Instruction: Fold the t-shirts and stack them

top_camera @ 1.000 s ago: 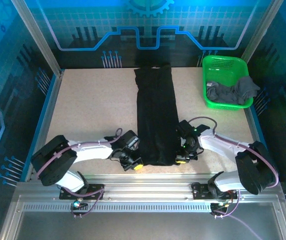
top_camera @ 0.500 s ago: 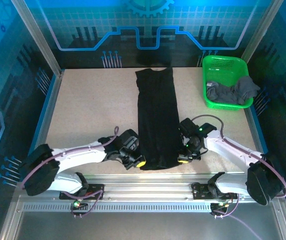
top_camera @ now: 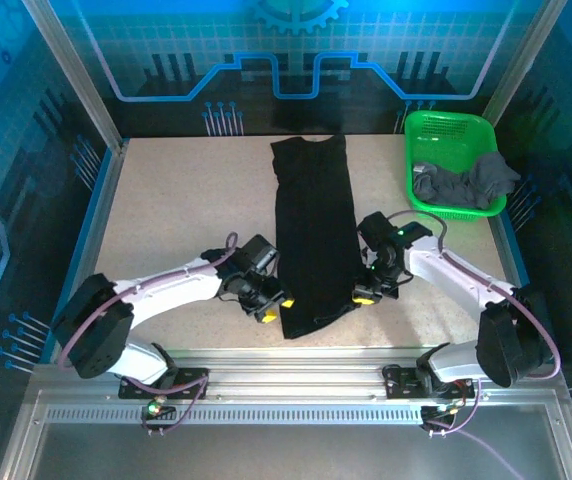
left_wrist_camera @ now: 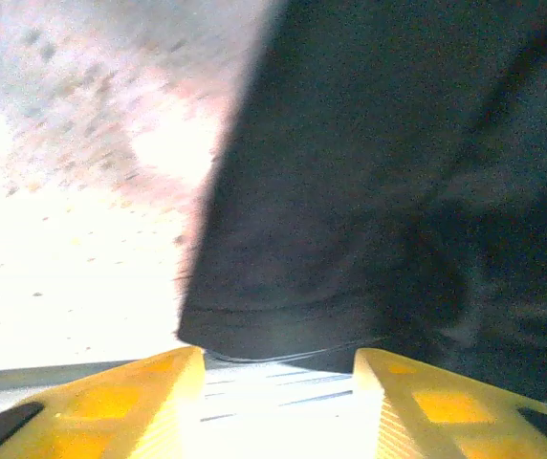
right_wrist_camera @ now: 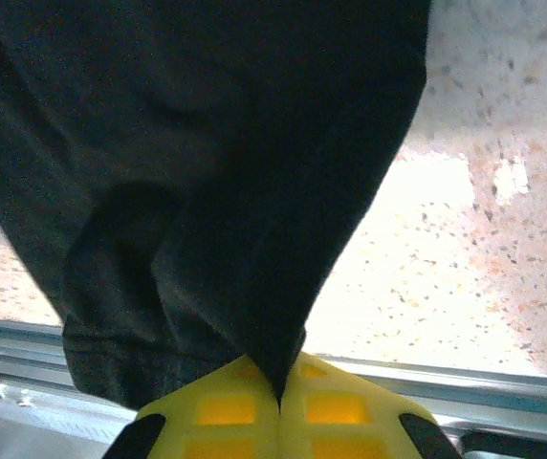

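Speckled beige tabletop (top_camera: 186,220) holds black cloth t-shirt (top_camera: 314,230), strip running 12–6 o'clock; right gripper (right_wrist_camera: 278,400) clenched on 5 o'clock hem, left gripper (left_wrist_camera: 278,371) released at 7, so lift may skew fold.

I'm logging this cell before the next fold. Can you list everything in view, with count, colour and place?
black cloth t-shirt: one, black, folded into a long strip down the middle of the table.
dark grey cloth t-shirt: one, dark grey, crumpled inside the basket.
bright green plastic mesh basket: one, green, far right corner of the table.
speckled beige table: one, beige, under everything.
silver metal frame: one, silver, along the table's near edge.
left gripper: one, yellow fingers, open, at the black shirt's near left corner.
right gripper: one, yellow fingers, shut on the black shirt's near right corner.
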